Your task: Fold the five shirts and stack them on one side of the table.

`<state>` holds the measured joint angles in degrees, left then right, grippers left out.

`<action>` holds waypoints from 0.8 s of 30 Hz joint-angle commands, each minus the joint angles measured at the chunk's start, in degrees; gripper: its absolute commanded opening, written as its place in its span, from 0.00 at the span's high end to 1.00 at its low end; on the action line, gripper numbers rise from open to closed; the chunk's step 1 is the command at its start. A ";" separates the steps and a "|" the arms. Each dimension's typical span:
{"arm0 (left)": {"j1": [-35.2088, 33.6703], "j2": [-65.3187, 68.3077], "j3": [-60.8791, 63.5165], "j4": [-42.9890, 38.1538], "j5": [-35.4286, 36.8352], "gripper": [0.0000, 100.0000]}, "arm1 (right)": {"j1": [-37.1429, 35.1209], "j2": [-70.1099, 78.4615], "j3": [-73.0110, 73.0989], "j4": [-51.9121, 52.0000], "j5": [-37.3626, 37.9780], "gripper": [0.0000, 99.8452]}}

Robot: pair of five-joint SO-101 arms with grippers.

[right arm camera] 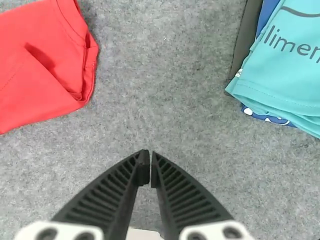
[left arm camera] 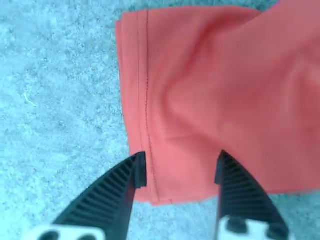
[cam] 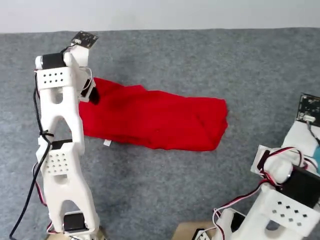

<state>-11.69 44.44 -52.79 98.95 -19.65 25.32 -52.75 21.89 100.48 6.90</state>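
A red shirt point(cam: 155, 120) lies as a long folded band across the middle of the grey table. My left gripper point(cam: 91, 92) is at its left end, mostly hidden under the arm in the high view. In the left wrist view the gripper point(left arm camera: 180, 167) is open, its black fingers point(left arm camera: 127, 182) straddling the hemmed corner of the red shirt point(left arm camera: 210, 95). My right gripper point(right arm camera: 150, 167) is shut with nothing in it, above bare carpet between the red shirt's end point(right arm camera: 45, 65) and a stack with a teal shirt point(right arm camera: 285, 75) on top.
Under the teal shirt lies a blue patterned one point(right arm camera: 265, 114) and a dark layer point(right arm camera: 246, 35). The right arm point(cam: 285, 195) stands at the table's lower right, the left arm's white links point(cam: 62, 150) along the left side. Bare grey carpet point(cam: 165, 185) lies in front.
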 commanded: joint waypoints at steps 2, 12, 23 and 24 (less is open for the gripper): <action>0.00 -1.67 -6.37 0.97 3.08 0.84 | -0.75 -1.54 -0.26 2.07 -0.35 0.99; -6.33 -10.29 -9.36 1.67 10.29 1.00 | -13.85 3.82 -5.89 -1.10 -1.93 0.98; -8.88 -21.80 12.26 1.49 6.86 1.00 | -29.85 28.09 -23.91 -3.47 -13.89 0.98; -9.41 -22.42 12.88 1.49 6.95 1.00 | -30.81 30.73 -25.67 -3.47 -14.51 0.98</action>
<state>-19.78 27.12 -41.54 99.03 -12.18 -2.64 -28.04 2.81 98.02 -5.49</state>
